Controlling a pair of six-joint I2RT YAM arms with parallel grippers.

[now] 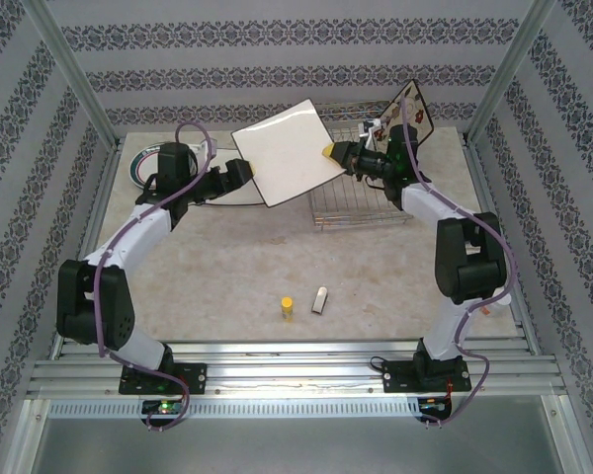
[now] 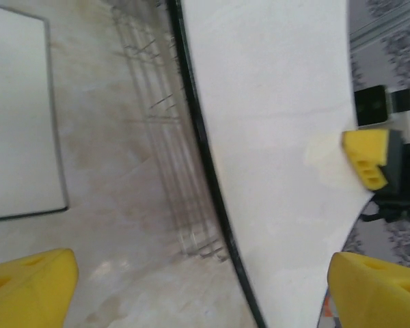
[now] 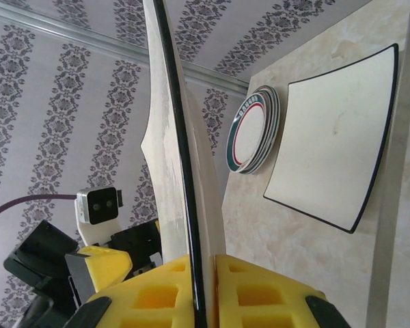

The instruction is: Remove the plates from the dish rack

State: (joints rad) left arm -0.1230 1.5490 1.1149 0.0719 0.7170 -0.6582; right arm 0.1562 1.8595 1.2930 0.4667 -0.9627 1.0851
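A square cream plate [image 1: 287,150] hangs tilted in the air left of the dish rack [image 1: 361,197], its white back up. My right gripper [image 1: 334,153] is shut on its right edge; the dark rim runs between the yellow pads [image 3: 206,287]. My left gripper [image 1: 247,170] is at the plate's left edge, open, and the rim passes between its wide-apart yellow fingertips [image 2: 27,287]. Another flowered square plate [image 1: 407,107] stands at the rack's far right. A square plate [image 3: 335,150] lies white side up on the table next to a stack of round ringed plates [image 3: 256,140].
A small yellow cylinder [image 1: 288,305] and a small silver object [image 1: 319,299] sit near the table's front middle. Patterned walls and metal posts enclose the table on three sides. The rack wires [image 2: 171,137] are below and behind the held plate.
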